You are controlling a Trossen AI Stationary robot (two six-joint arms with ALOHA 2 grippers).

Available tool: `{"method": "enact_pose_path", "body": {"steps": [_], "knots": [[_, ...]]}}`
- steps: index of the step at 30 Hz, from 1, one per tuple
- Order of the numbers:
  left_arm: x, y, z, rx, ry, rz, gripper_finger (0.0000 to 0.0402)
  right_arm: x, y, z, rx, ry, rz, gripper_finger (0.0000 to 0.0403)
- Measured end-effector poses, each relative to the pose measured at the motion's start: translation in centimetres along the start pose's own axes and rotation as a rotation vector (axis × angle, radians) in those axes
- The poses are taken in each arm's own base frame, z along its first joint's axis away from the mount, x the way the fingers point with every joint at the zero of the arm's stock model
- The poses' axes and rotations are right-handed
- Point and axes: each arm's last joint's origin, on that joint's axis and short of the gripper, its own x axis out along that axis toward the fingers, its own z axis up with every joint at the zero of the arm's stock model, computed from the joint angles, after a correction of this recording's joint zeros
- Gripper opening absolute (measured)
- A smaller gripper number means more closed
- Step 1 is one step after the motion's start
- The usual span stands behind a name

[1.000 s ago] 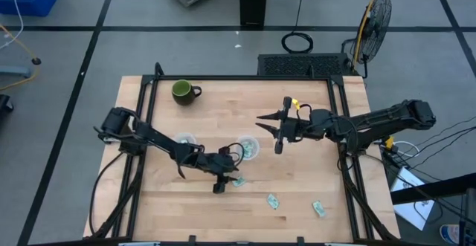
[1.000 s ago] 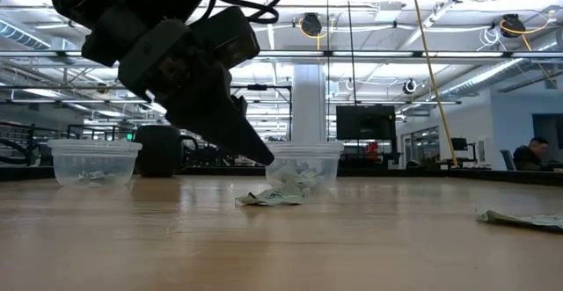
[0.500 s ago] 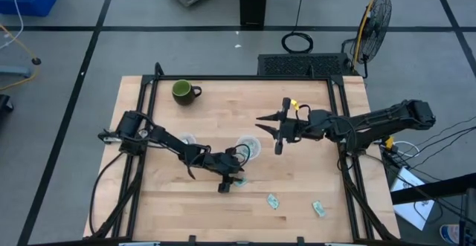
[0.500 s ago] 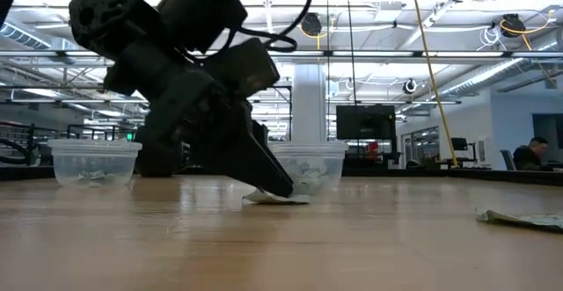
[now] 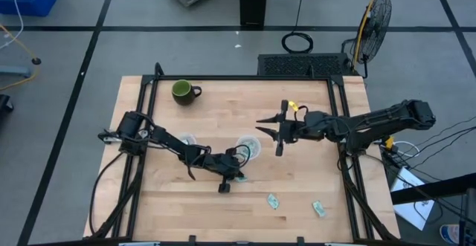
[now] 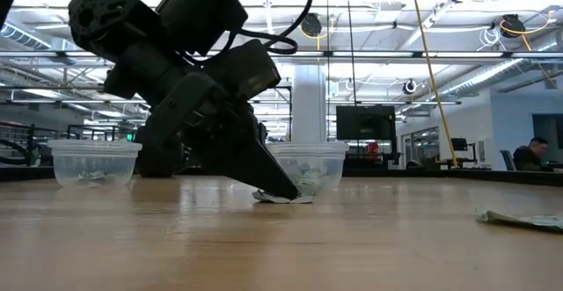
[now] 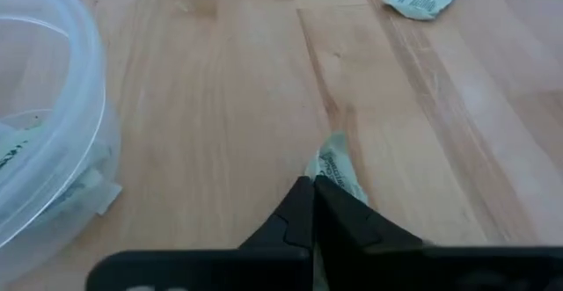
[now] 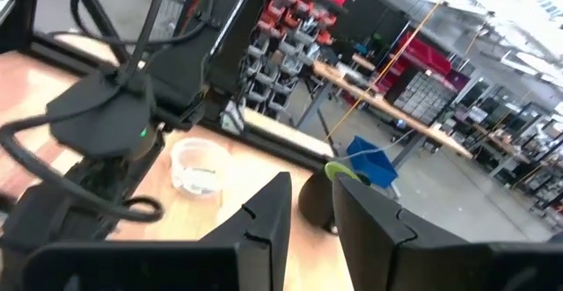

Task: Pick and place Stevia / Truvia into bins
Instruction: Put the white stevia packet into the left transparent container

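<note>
A wooden table (image 5: pixel 223 105) fills the centre of the overhead frame, with two dark arms reaching in from either side. The left arm stretches low across the lower-left part of the board, its left gripper (image 5: pixel 227 180) pressed down at lower centre with the fingers closed together on a sweetener packet (image 7: pixel 339 170); the wrist camera shows the pale green paper pinched at one end, standing up between the tips and the wood. The right arm hangs above the table to the right of centre, its right gripper (image 5: pixel 277 136) held partly open with nothing between the fingers. A dark green mug (image 5: pixel 183 91) sits at the upper left of the board.

Two clear plastic cups serve as bins: the near cup (image 5: pixel 248 146) stands just above and to the right of the working gripper and already holds crumpled packets, while the far cup (image 5: pixel 184 140) sits left of centre, partly under the left arm, its contents hard to make out. Two more loose packets wait at the lower right of the table, one (image 5: pixel 273 201) nearer the centre and another (image 5: pixel 319 209) further right.

The packets look feather-light, thin and floppy, likely to crease, slide on the smooth wood or slip from a shallow nip. A hold on a raised edge or corner, as here, seems the surest, since a flat-lying packet offers the fingers little to bite.
</note>
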Motion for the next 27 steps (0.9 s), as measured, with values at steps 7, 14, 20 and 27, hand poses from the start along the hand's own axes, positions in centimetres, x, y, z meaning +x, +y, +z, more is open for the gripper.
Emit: {"method": "enact_pose_path", "body": {"steps": [7, 14, 20, 27], "knots": [[-2.9, -0.9, 1.1, 0.062, 0.073, 0.020, 0.0006, 0.0, 0.2, -0.5, 0.002, 0.050, 0.024, 0.0082], [-11.1, -1.2, 2.9, 0.026, 0.220, 0.205, 0.0006, 0.0, 0.4, -0.9, 0.013, 0.087, 0.037, 0.0082], [-18.3, 0.0, 2.0, -0.084, 0.360, 0.460, 0.0011, -0.1, 0.5, -1.0, 0.023, 0.098, 0.041, 0.0082], [-20.3, 1.5, -1.1, -0.274, 0.457, 0.582, 0.0011, -0.1, 0.5, -1.0, 0.035, 0.104, 0.043, 0.0082]]}}
